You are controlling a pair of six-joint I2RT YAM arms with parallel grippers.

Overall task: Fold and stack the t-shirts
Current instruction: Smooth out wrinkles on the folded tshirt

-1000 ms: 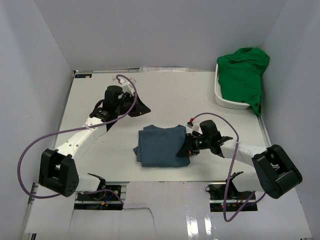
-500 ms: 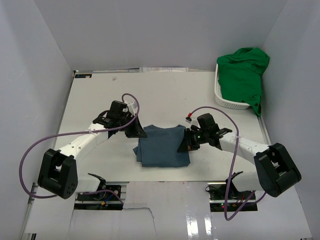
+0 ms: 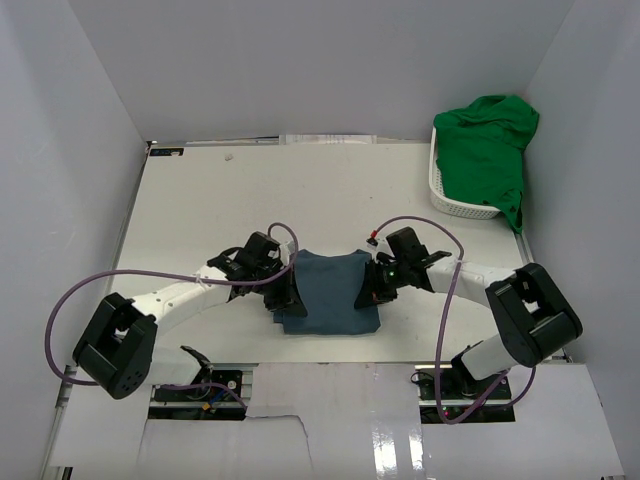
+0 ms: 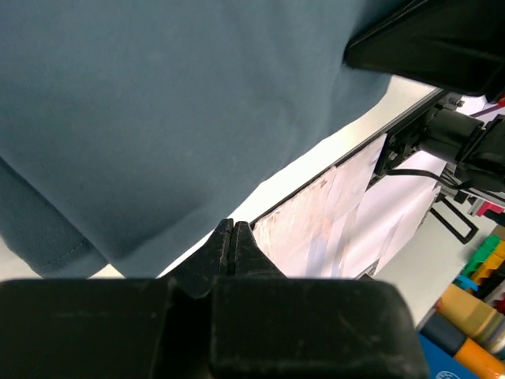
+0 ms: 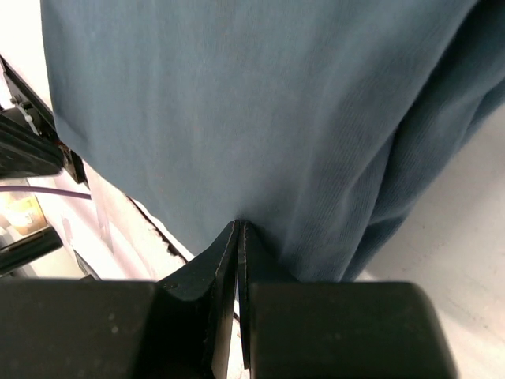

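The dark slate-blue t-shirt [image 3: 330, 292] lies folded into a rectangle near the table's front middle. My left gripper [image 3: 290, 290] is shut with nothing between the fingers. Its tips hover above the shirt's left edge, and in the left wrist view [image 4: 234, 225] they appear just below the cloth [image 4: 173, 103]. My right gripper [image 3: 368, 290] is shut at the shirt's right edge. In the right wrist view [image 5: 239, 225] its tips touch the cloth [image 5: 237, 103], which dimples there. The bright green t-shirt [image 3: 485, 140] lies bunched in the basket.
The white lattice basket [image 3: 445, 195] stands at the back right against the wall, with green cloth hanging over its rim. The table's front edge [image 4: 331, 170] runs close in front of the blue shirt. The enclosure walls stand on the left, back and right.
My left arm has swung from the back left down towards the blue shirt's left edge. My right gripper has barely moved at the right edge. The shirt looks unchanged.
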